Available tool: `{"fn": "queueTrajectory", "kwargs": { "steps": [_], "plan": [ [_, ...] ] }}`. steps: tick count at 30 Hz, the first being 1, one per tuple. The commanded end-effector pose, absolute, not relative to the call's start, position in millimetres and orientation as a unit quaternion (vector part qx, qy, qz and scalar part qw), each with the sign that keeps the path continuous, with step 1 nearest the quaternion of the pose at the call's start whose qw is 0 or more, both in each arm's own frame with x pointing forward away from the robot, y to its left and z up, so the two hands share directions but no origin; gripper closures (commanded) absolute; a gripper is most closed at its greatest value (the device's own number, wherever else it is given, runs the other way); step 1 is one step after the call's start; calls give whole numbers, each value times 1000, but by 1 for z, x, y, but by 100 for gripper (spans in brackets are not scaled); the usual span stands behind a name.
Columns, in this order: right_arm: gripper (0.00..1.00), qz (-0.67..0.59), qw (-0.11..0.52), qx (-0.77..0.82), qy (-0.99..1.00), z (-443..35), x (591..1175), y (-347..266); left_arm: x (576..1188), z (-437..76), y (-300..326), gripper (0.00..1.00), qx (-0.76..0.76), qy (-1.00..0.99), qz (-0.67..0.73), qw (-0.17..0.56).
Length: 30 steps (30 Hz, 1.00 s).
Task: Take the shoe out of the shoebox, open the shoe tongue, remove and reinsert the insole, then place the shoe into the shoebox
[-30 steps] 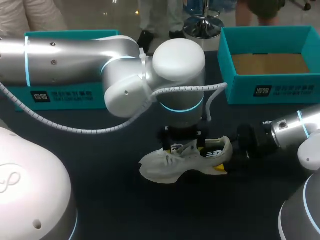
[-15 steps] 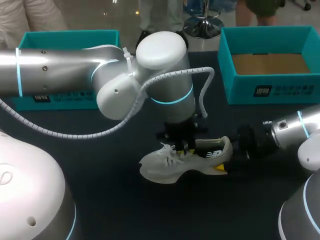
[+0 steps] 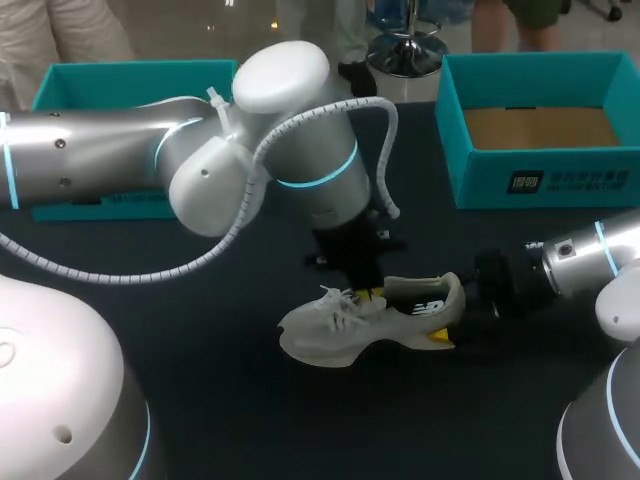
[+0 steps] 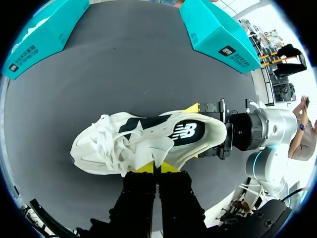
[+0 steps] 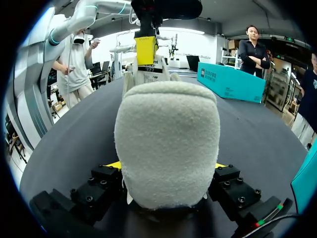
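- The white shoe stands on its sole on the dark table, between the two sets of fingers.
- The right fingers are clamped on the shoe's heel from both sides. One yellow tip sits against each flank, and the padded back of the heel rises straight ahead of them.
- The shoe's toe points away from the right fingers, and its loose laces lie bunched over the front.
- The left fingers come down from above at the front end of the shoe's opening, just behind the laces. Their yellow tips are pressed together on a thin white flap of the upper at the rim.
- On the heel side of the left fingers the opening gapes, and the dark insole shows inside it.
- The left arm comes across the table and bends down steeply to the shoe. The right arm lies low and level behind the heel.
- An open teal shoebox with a brown bottom stands well apart from the right fingers, off to their side.
- A second teal box lies well beyond the left fingers, partly hidden behind the left arm.
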State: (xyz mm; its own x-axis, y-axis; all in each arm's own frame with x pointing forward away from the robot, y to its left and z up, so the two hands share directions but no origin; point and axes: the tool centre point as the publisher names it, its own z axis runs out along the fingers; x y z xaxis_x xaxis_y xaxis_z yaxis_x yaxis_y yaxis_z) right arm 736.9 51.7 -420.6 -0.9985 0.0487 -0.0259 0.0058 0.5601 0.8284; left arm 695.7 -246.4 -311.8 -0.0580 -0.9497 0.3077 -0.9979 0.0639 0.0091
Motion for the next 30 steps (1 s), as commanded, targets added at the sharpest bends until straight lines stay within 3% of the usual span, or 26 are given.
{"fn": "queueTrajectory", "kwargs": {
  "steps": [1,30],
  "plan": [
    [100,467,23,16,884,-421,737,54,693,-303,-224,100,673,-717,124,135],
    [100,467,23,16,884,-421,737,54,696,-329,-159,100,728,-670,101,110]
  ]
}}
